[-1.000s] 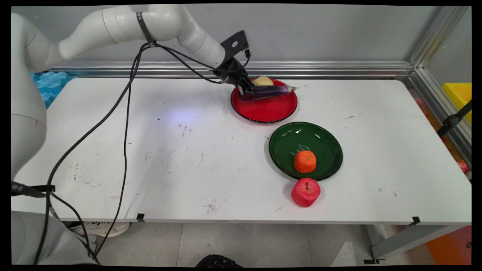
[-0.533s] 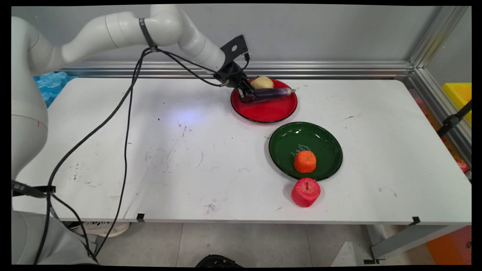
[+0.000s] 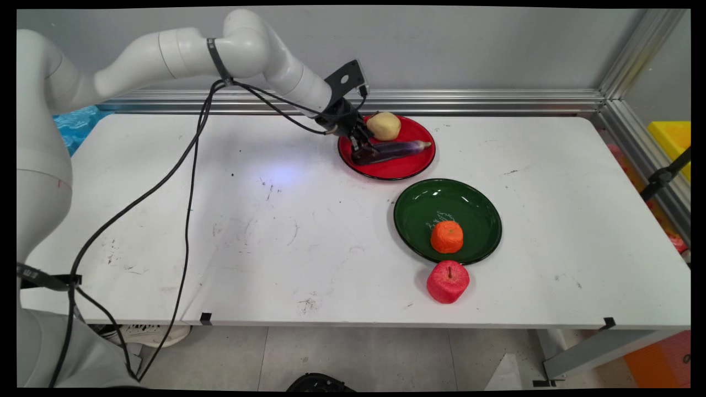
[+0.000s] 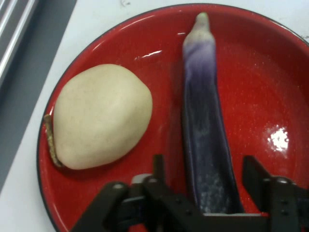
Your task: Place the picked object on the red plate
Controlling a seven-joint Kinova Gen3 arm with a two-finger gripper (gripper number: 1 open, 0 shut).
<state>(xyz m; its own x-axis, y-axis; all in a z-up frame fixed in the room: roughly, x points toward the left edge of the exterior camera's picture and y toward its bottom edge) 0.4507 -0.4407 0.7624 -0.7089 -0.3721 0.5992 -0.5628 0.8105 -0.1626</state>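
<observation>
A long purple eggplant (image 3: 392, 150) (image 4: 205, 121) lies on the red plate (image 3: 405, 165) (image 4: 256, 63) at the table's far middle. Its thick end sits between the fingers of my gripper (image 3: 359, 150) (image 4: 205, 166). The gripper is open, with a small gap on each side of the eggplant. A beige potato (image 3: 384, 125) (image 4: 99, 116) rests on the same plate, close beside the eggplant on its far side. The arm reaches in from the upper left.
A green plate (image 3: 469, 209) holding an orange (image 3: 447, 236) stands nearer on the right. A red apple (image 3: 448, 282) sits on the table just in front of it. Black cables (image 3: 185, 182) hang from the arm over the table's left half.
The gripper came down and slightly nearer with the eggplant, which now lies flat on the red plate. The potato behind it is more uncovered.
</observation>
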